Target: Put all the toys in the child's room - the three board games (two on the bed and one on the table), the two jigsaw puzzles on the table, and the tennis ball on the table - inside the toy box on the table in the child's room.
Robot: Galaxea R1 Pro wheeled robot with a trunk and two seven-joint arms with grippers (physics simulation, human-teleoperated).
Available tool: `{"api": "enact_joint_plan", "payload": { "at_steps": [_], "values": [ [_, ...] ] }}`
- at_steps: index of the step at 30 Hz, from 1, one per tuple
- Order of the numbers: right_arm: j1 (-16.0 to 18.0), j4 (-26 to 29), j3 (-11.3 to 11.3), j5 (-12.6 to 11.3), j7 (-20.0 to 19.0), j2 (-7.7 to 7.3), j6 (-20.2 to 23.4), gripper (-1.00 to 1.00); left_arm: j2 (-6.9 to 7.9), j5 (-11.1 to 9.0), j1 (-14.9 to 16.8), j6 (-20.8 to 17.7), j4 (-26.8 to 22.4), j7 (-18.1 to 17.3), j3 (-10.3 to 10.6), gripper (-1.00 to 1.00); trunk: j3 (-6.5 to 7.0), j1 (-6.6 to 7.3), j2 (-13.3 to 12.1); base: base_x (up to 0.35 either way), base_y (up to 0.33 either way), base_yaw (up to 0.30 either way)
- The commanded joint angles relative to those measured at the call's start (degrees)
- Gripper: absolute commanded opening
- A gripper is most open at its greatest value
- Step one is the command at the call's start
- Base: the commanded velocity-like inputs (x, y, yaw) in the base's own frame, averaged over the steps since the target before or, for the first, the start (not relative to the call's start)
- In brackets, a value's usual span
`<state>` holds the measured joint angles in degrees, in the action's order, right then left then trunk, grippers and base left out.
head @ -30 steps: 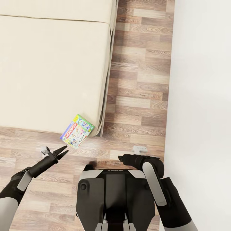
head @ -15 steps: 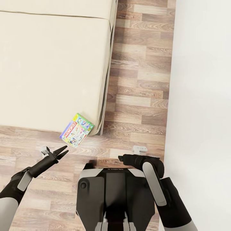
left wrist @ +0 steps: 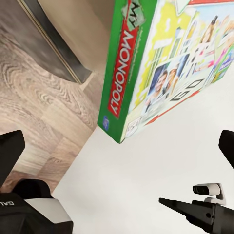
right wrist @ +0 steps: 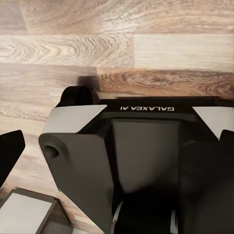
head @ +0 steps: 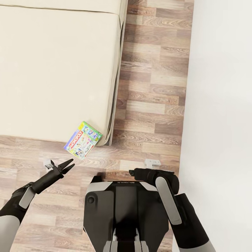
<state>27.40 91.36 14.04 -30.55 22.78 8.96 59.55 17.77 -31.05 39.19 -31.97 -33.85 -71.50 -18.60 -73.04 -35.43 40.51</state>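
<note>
Left gripper [head: 67, 165] spread, empty, near one Monopoly carton [head: 82, 140] overhanging the bed [head: 56, 70] corner.

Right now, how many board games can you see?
1. The Monopoly board game sits at the near corner of the bed, overhanging its edge, just ahead of the open left end effector. Others may be out of view.

We see flat bright even render light, soft shadow under the bed [head: 52, 70] edge, wrist views slightly soft.
</note>
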Motion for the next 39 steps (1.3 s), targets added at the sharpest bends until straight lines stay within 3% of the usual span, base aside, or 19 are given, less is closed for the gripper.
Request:
{"api": "enact_joint_plan", "payload": {
  "at_steps": [1, 34, 36, 39],
  "values": [
    [0.02, 0.05, 0.03, -0.56, 0.60, 0.01, 0.14, 1.00, 0.00, -0.16, 0.01, -0.57, 0.01, -0.13, -0.03, 1.00, -0.12, -0.02, 0.05, 0.000, 0.000, 0.000],
    [0.20, 0.10, 0.11, -0.54, 0.75, 0.36, 0.45, 1.00, 0.00, -0.16, 0.01, -0.46, 0.01, -0.22, 0.04, 1.00, -3.14, -0.02, 0.05, 0.000, 0.000, 0.000],
    [0.98, 0.14, -0.15, -0.55, 0.82, 0.41, 0.45, 1.00, 0.02, -0.16, 0.01, -0.46, 0.01, -0.22, 0.05, 1.00, -3.21, -0.02, 0.05, 0.000, 0.000, 0.000],
    [5.52, 0.04, -1.17, -0.63, 0.98, 0.40, 0.45, 1.00, 0.06, -0.16, 0.01, -0.46, 0.01, -0.22, 0.06, 1.00, -3.25, -0.02, 0.05, 0.000, 0.000, 0.000]
  ]
}}
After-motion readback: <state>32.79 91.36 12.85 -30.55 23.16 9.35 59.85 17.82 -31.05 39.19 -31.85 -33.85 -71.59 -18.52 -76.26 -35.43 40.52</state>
